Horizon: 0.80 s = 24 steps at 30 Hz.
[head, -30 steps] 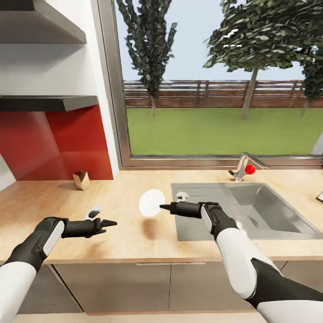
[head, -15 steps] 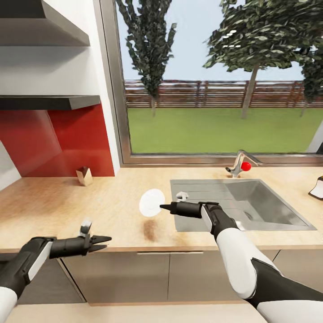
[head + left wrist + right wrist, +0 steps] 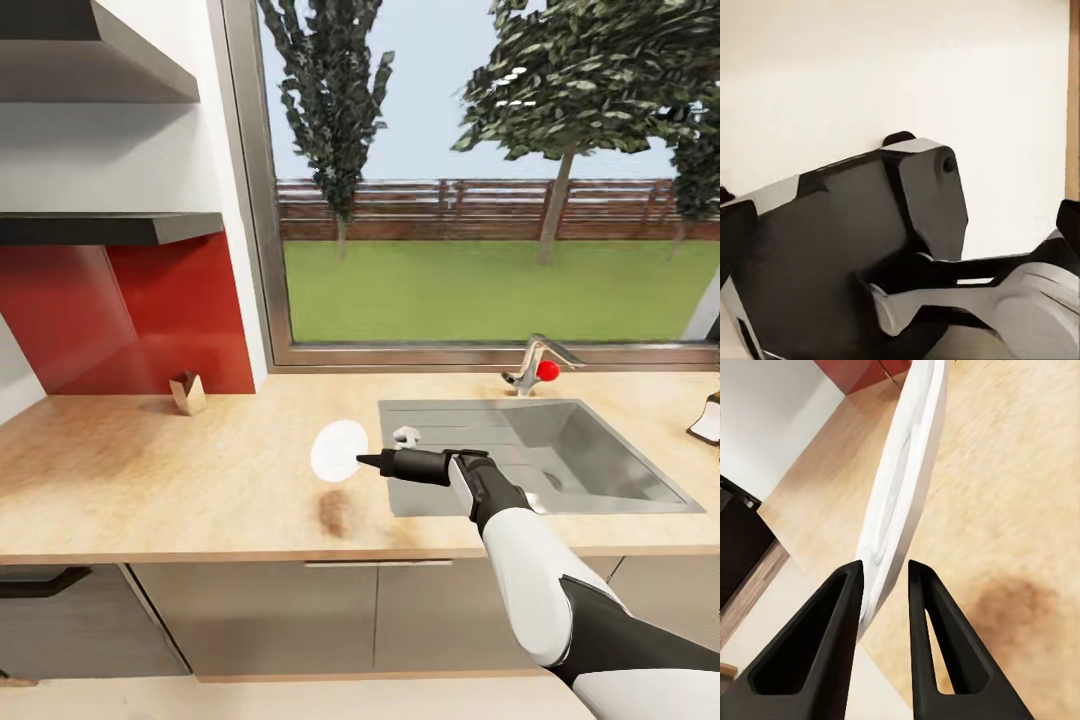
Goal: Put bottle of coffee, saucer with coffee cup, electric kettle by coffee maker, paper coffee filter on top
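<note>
My right gripper (image 3: pixel 362 462) is shut on the rim of the saucer (image 3: pixel 339 452), a small flat white plate. It holds the plate tilted nearly on edge, a little above the countertop (image 3: pixel 150 470). The plate's dark shadow lies on the beige surface just below. In the right wrist view the saucer (image 3: pixel 904 487) runs edge-on between the two black fingers of the right gripper (image 3: pixel 886 570). The left wrist view takes in dark and grey parts of my own body over a pale floor. The coffee maker, filter, cup and kettle are out of view.
A steel sink (image 3: pixel 570 450) is set into the counter just right of the gripper, with a faucet (image 3: pixel 535 365) and red knob behind it. A small brown object (image 3: pixel 187 392) stands by the red backsplash. Grey shelves (image 3: pixel 110 228) hang at upper left. A large window spans the back.
My left arm has dropped from over the counter's front edge and left the head view. The right gripper and saucer have stayed put. The camera moved back slightly early on.
</note>
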### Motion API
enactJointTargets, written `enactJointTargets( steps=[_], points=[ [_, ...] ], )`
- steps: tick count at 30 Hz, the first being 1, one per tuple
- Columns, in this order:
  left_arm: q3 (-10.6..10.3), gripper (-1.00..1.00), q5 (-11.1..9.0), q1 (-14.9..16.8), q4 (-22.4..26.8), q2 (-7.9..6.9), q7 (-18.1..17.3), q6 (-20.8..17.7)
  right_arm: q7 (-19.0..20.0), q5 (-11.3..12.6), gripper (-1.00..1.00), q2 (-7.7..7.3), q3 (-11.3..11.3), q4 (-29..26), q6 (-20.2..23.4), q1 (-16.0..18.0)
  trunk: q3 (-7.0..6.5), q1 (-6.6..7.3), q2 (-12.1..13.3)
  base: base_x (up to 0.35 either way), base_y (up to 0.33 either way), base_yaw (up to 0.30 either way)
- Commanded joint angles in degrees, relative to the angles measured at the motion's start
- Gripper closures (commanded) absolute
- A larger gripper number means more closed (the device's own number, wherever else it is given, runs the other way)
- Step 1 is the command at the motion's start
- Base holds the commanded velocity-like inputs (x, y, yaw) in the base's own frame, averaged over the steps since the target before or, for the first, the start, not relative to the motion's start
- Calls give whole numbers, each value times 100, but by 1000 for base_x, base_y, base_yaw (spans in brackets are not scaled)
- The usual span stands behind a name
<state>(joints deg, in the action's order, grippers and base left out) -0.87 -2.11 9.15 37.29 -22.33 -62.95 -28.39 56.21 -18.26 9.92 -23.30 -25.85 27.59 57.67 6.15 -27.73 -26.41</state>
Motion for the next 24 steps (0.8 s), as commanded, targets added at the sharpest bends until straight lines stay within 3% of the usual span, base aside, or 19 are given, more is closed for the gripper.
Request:
enactJointTargets(
  steps=[1,2,6,7,10,15,17,24],
  points=[
    [-2,-100,-7,-4,-182,35,280,107,39,-21,100,8,-53,-8,57,7,12,-3,-12,0,0,-133],
    [4,-100,8,-12,-494,137,966,402,39,0,100,8,-59,-8,60,7,12,-3,-12,0,0,-212],
    [-1,-100,40,-22,-904,443,2247,725,39,12,100,8,-100,-8,67,7,12,-3,-12,0,0,-243],
    [-14,-100,55,-24,-1040,592,2785,792,39,13,100,8,-147,-8,69,7,12,-3,-12,0,0,-261],
    [-30,-100,66,-26,-1327,867,3899,905,39,8,100,8,-325,-8,70,7,12,-3,-12,0,0,-264],
    [-32,-100,65,-27,-1831,1214,5628,1037,39,6,100,8,-516,-8,71,7,12,-3,-12,0,0,-266],
    [-28,-100,50,-27,-1909,1290,5950,1050,39,6,100,8,-530,-8,71,7,12,-3,-12,0,0,-266],
    [-33,-100,55,-27,-1944,1373,6064,1063,39,15,100,8,-529,1,71,7,12,-3,-12,0,-31,-267]
  ],
)
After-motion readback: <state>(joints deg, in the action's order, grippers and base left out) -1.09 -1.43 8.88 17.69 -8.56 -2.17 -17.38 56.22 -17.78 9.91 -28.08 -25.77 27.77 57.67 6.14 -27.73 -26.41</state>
